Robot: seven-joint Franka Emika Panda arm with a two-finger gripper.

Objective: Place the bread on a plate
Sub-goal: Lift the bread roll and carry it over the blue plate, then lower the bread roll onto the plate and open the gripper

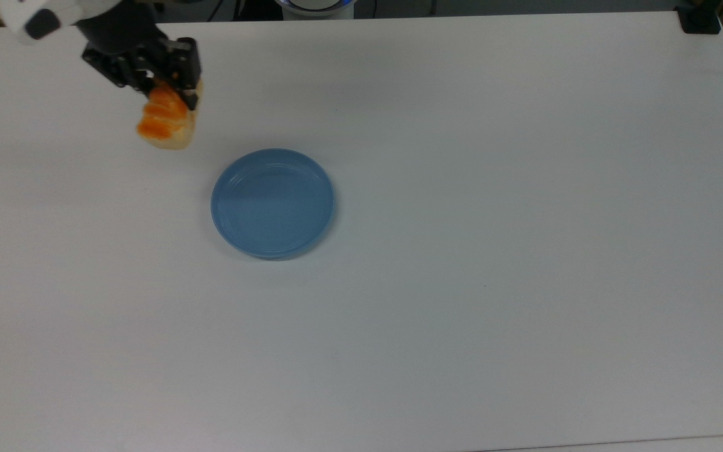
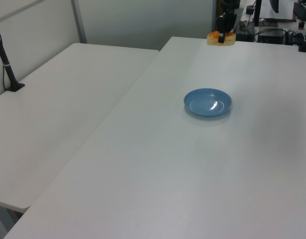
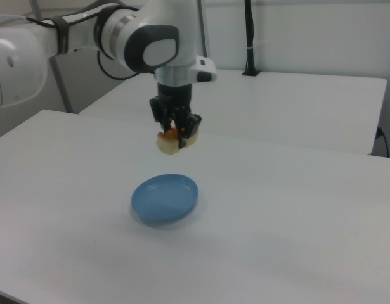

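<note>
Above the white table (image 1: 462,314), up and left of the plate (image 1: 272,203) in the top view: gripper (image 1: 170,88) clamped on the bread (image 1: 164,122), airborne. Advice: centre over plate, lower close, then release gently.

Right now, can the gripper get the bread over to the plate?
Probably yes. The gripper holds the bread in the air, and nothing stands on the table between it and the empty plate.
</note>
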